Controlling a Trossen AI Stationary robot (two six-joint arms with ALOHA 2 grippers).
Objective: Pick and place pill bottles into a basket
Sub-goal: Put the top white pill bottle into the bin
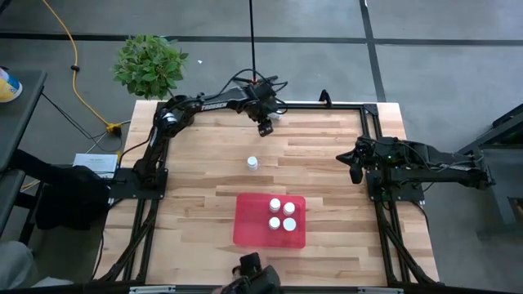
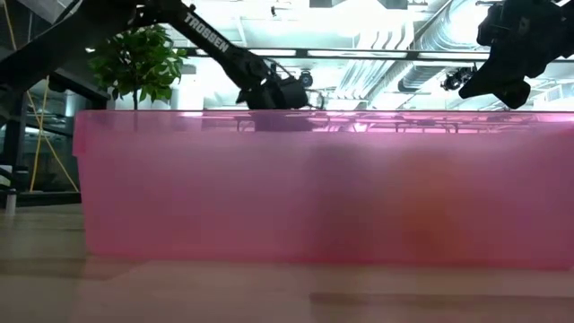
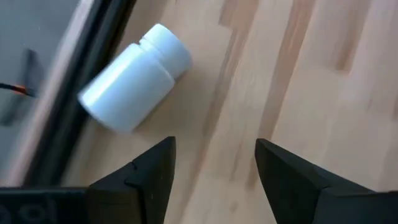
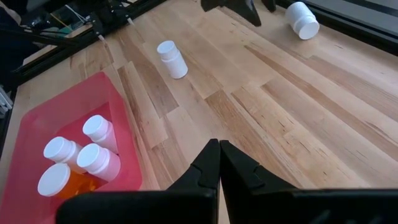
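Observation:
A white pill bottle (image 3: 134, 78) lies on its side on the wood next to the black rail at the table's far edge; it also shows in the right wrist view (image 4: 301, 18). My left gripper (image 3: 214, 168) is open just beside it, touching nothing; it hovers at the far edge (image 1: 264, 126). Another bottle (image 1: 252, 163) stands upright mid-table. The red tray (image 1: 245, 229) sits near the front edge with several bottles (image 4: 93, 155) upright in it. My right gripper (image 4: 219, 149) is shut and empty at the table's right side (image 1: 354, 166).
A potted plant (image 1: 149, 64) stands beyond the far left corner. A black frame rail (image 3: 68, 93) runs along the far edge behind the lying bottle. A dark camera mount (image 1: 253, 273) sits at the near edge. Bare wood lies between the tray and the upright bottle.

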